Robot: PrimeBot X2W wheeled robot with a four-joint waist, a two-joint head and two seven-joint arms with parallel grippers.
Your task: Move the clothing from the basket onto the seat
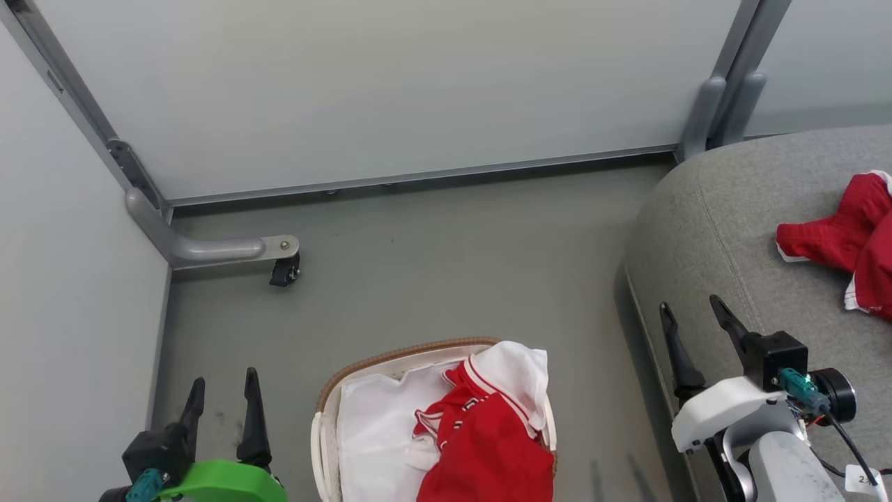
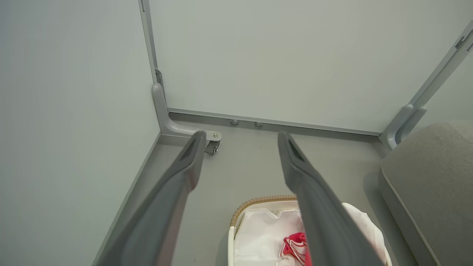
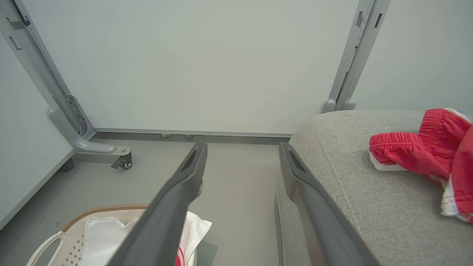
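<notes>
The white basket [image 1: 390, 361] with a brown woven rim stands on the floor at the bottom centre, lined in white. In its right half lies red clothing [image 1: 488, 432] with white trim, one piece draped over the rim. Another red garment [image 1: 847, 233] rests on the grey seat [image 1: 732, 223] at the right. My left gripper [image 1: 221, 390] is open to the left of the basket, holding nothing. My right gripper [image 1: 695, 315] is open over the seat's near-left edge, empty. In the wrist views, the basket [image 2: 255, 202] [image 3: 96, 210], the seat [image 2: 432, 173] [image 3: 354, 155] and the red garment [image 3: 414, 147] appear beyond the fingers.
Pale partition walls [image 1: 390, 84] close off the back and the left. A grey metal foot with a caster [image 1: 282, 268] juts onto the floor at the back left. Bare grey floor [image 1: 453, 265] lies between the basket, the walls and the seat.
</notes>
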